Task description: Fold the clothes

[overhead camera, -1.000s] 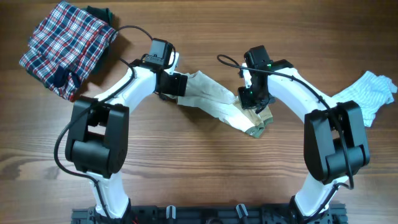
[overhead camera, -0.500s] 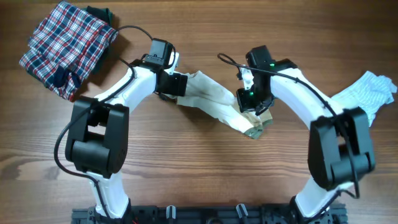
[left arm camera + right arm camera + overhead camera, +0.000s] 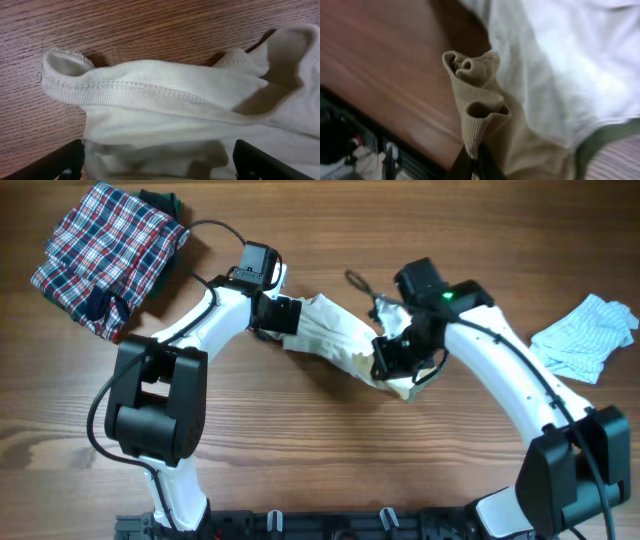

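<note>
The cream-white top (image 3: 335, 332) lies bunched across the table's middle between my two grippers. My left gripper (image 3: 278, 314) is at its left end. In the left wrist view its fingers (image 3: 160, 162) stand wide apart with the top's ribbed hem (image 3: 165, 90) between them. My right gripper (image 3: 390, 360) is shut on the top's tan sleeve cuff (image 3: 475, 115), pinched between the fingers (image 3: 474, 162). The white body (image 3: 560, 60) and a thin olive edge (image 3: 605, 137) show beside it. A pale blue striped garment (image 3: 585, 338) lies at the far right, untouched.
A red, white and blue plaid garment (image 3: 105, 252) lies at the back left, with something dark green (image 3: 160, 200) behind it. The table (image 3: 320, 450) is brown wood. A black rail (image 3: 330, 525) runs along the front edge.
My right arm has swung its gripper up and toward the front left with the tan sleeve, and its elbow has moved off the blue striped garment. The left arm has not moved.
</note>
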Robot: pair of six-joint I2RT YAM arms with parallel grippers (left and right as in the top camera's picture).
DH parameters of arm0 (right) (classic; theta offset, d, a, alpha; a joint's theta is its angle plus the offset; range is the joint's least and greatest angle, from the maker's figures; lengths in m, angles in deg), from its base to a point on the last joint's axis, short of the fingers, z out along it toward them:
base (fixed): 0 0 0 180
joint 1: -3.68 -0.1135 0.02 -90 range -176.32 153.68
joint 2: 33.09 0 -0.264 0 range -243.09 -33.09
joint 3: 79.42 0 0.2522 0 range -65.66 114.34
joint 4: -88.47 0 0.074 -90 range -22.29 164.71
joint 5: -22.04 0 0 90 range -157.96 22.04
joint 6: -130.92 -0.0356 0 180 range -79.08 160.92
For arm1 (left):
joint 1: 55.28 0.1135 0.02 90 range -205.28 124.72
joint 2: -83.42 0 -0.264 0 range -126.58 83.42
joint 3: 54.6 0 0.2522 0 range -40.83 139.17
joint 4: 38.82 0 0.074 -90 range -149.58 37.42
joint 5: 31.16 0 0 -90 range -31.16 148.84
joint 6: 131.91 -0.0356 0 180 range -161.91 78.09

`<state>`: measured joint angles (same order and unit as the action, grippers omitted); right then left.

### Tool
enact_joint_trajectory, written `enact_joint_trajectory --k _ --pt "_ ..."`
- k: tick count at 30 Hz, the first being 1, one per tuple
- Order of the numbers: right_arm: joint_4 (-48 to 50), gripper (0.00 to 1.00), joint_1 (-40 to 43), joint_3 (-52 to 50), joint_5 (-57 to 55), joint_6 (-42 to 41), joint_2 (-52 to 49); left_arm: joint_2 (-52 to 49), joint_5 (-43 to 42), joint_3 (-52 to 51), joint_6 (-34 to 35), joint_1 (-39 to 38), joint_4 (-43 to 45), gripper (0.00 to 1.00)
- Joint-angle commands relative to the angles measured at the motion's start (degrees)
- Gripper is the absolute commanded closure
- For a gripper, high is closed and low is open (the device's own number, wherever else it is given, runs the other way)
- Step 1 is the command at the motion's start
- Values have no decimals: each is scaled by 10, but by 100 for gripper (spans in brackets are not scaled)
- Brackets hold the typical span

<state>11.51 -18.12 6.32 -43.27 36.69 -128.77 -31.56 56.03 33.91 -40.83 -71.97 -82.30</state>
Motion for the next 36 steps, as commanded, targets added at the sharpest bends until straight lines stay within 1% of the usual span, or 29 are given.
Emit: enact_joint_trajectory --k 1,6,9,17,23,24,25,26,27,28,33,36 --pt "-5 96 -33 -5 24 -23 5 10 10 -5 -8 4 2 2" --pt "-5 96 -71 -20 24 -68 5 43 10 -5 -9 15 2 1" --pt "7 96 -88 -57 23 -94 5 59 10 -5 -9 25 2 1" --pt "47 96 -88 -144 25 -143 5 61 10 -5 -9 31 2 1" --pt "55 96 -89 -174 17 -183 5 61 10 -5 -9 31 2 1" --pt "55 94 -91 -174 1 -194 5 61 10 -5 -9 31 2 1" --pt "55 86 -91 -174 -19 -205 5 61 10 -5 -9 31 2 0" --pt "56 64 -91 -174 -49 -218 5 61 10 -5 -9 31 2 0" --pt "57 4 -91 -174 -76 -221 5 61 10 -5 -9 31 2 0" --pt "62 0 -89 -174 -99 -231 5 61 10 -5 -9 31 2 0" --pt "111 0 -61 -168 -108 -236 6 61 10 -5 -9 31 1 0" --pt "176 0 -34 -165 -122 -228 6 61 10 -5 -9 31 -1 0"
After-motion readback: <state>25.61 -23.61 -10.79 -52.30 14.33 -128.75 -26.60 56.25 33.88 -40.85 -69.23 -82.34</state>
